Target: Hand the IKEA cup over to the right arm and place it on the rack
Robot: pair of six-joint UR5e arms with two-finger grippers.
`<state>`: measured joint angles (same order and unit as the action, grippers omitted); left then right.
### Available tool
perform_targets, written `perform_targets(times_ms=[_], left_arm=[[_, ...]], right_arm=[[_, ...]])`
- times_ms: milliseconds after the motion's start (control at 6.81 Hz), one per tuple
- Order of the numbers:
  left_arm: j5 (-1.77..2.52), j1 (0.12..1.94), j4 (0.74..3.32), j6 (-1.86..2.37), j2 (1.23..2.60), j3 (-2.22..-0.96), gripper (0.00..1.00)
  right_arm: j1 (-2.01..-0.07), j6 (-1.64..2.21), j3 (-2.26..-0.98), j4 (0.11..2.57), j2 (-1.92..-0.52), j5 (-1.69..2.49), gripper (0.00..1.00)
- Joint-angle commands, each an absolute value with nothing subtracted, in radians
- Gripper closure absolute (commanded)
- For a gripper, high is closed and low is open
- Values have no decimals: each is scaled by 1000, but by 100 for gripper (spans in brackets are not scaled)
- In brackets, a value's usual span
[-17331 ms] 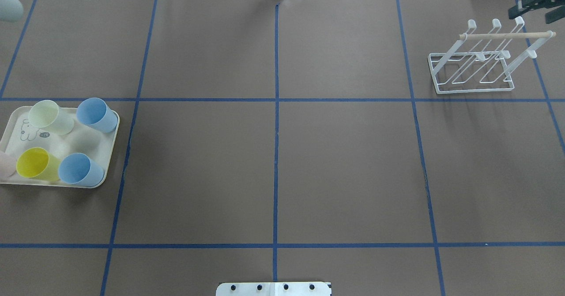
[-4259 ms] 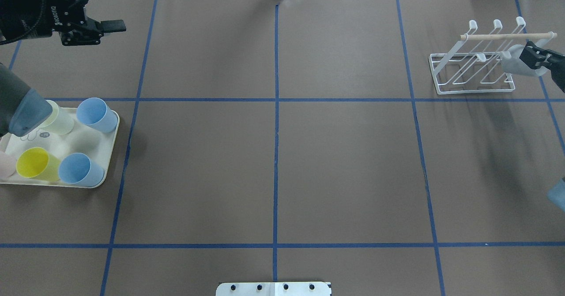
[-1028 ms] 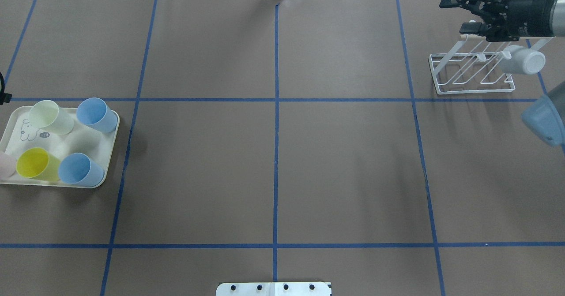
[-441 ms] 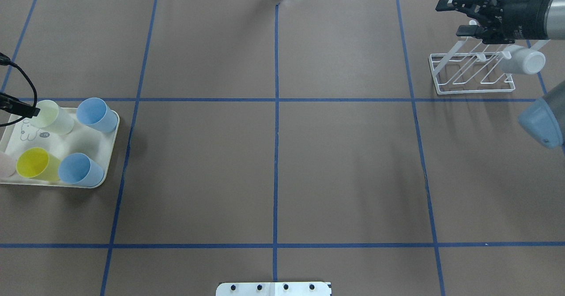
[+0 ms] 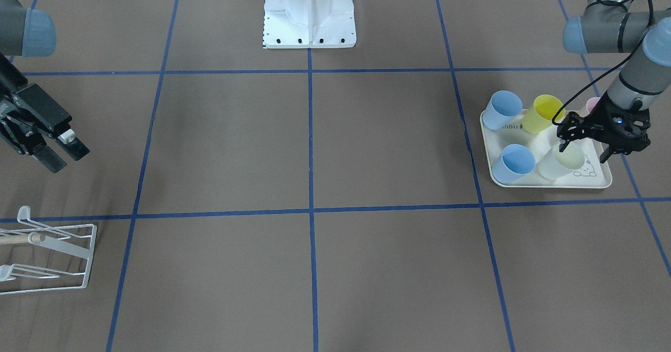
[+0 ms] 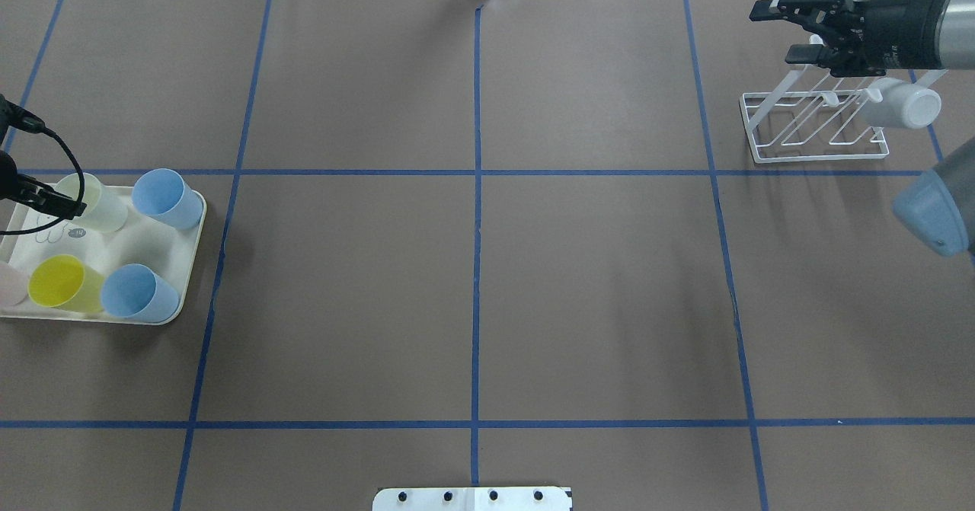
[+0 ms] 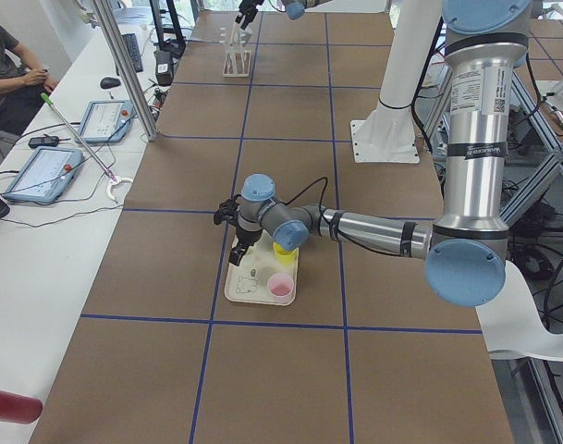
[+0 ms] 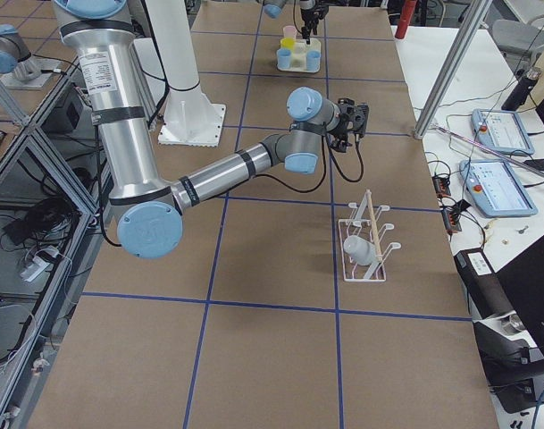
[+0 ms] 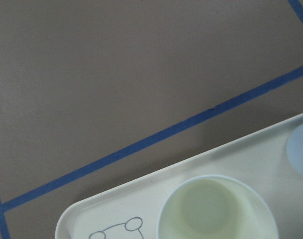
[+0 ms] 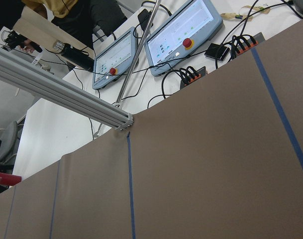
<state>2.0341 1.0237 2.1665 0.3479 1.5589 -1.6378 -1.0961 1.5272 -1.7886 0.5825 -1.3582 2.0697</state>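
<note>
The left arm [image 5: 629,79] reaches down over the tray [image 5: 550,185] at the table's left end, wrist turned so that the left gripper [image 5: 583,151] points at the table. Its fingers are spread wide and grip nothing. One is over the mouth and one outside the wall of the green cup [image 5: 558,162], which sits upright midway along the tray's far side. Whether the fingertips touch its rim cannot be told; the wrist view looks straight into its mouth. Two blue cups [image 5: 501,109], a yellow cup [image 5: 545,112] and a pink cup [image 7: 281,287] share the tray. The right arm [image 8: 227,165] stretches out level above the table, and the right gripper [image 6: 784,33] is raised, fingers well parted and empty, near the rack [image 6: 815,145] but apart from it. The white cup [image 6: 903,107] hangs tilted on the rack's outermost prong, under the dowel [image 8: 372,219], its bottom turned outward, away from both grippers.
</note>
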Motion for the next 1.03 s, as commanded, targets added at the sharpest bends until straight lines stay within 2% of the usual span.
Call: perform_targets(times_ms=[0,294,881], left_arm=[[2034,1020,2212,345,1574,-1577,32],[2037,1020,2212,342,1580,-1589,80],[2102,1023,2206,339,1563,-1623,92]], right_arm=[[-1095,1526,-1789,583,-1351,2069,0],[-1095,1526,-1789,583,-1348,2069,0],[-1095,1528,-1790,581,-1348,2071,0]])
